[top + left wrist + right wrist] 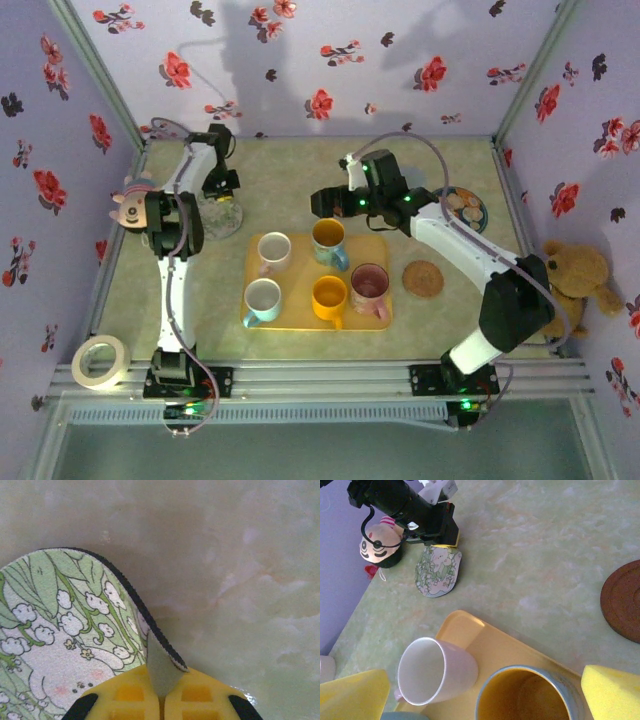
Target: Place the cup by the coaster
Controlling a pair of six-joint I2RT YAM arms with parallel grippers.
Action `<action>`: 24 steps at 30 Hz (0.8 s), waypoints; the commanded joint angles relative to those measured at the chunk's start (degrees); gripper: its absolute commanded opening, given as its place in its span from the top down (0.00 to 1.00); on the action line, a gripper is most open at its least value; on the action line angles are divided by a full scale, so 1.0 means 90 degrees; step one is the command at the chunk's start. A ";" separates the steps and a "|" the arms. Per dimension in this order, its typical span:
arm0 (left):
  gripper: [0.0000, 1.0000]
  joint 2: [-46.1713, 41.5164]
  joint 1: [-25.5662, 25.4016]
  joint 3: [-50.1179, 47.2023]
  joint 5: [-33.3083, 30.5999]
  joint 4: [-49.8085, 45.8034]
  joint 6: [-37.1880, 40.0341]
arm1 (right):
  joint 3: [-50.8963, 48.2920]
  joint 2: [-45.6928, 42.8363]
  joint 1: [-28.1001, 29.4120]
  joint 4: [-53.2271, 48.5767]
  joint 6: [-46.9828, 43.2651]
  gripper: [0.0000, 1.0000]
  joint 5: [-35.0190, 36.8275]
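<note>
The open right pincer (481, 692) should lower slowly over the blue-rimmed yellow cup (525, 697), while the left pincer (161, 700) grips the flowery green coaster (65, 625).

White tubular links and black joint housings on left arm (175, 290) and right arm (455, 240). Grey cables looped behind each wrist, green lights at both bases. Yellow moulded fingers (130, 695) on left gripper (161, 702) and right gripper (485, 690), with black trim just behind.
</note>
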 commanded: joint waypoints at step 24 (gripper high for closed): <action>1.00 0.0455 0.0100 0.0571 0.0543 0.0501 0.0064 | 0.0303 0.0200 0.0098 -0.0435 -0.0245 0.00 0.0351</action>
